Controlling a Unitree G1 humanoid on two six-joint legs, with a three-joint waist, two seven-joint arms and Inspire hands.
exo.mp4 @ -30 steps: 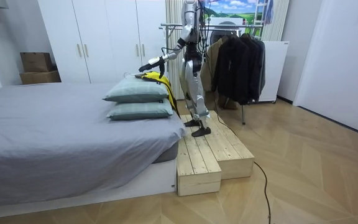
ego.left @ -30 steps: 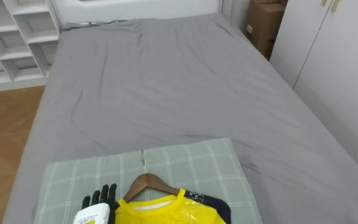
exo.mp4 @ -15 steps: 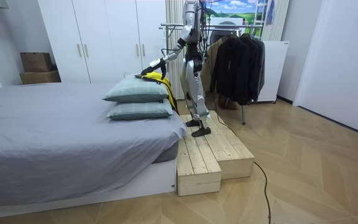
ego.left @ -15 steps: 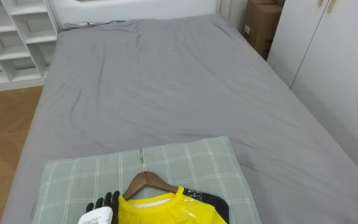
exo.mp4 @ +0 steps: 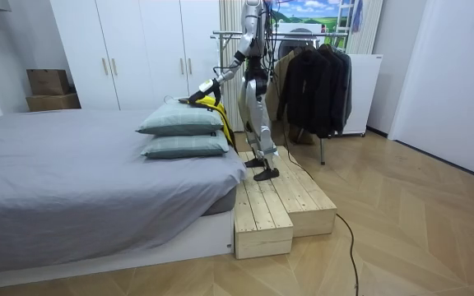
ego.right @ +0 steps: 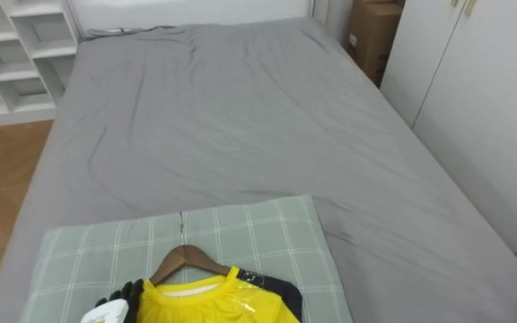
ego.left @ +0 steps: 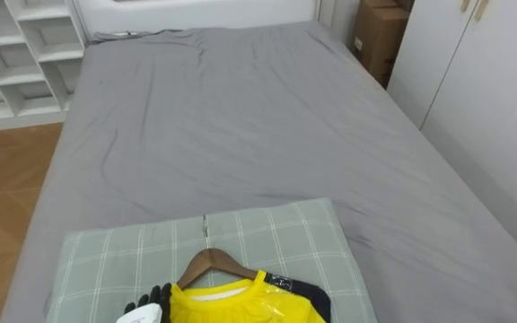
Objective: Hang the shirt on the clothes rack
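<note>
Left hand (ego.left: pixel 150 302) lies just left of the yellow shirt (ego.left: pixel 240 307) on the pillow (ego.left: pixel 276 235). Hanger (ego.left: pixel 212 263) hook points away from me. The hand is open and grasps nothing.

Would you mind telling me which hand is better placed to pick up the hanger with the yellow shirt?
Left. The left hand is at the plaid pillow, right beside the wooden hanger carrying the yellow shirt, so it probably needs only a short reach.

A yellow shirt (ego.left: pixel 240 308) with dark trim lies flat on a wooden hanger (ego.left: pixel 212 262), its metal hook pointing up the green checked pillow (ego.left: pixel 276 238).
</note>
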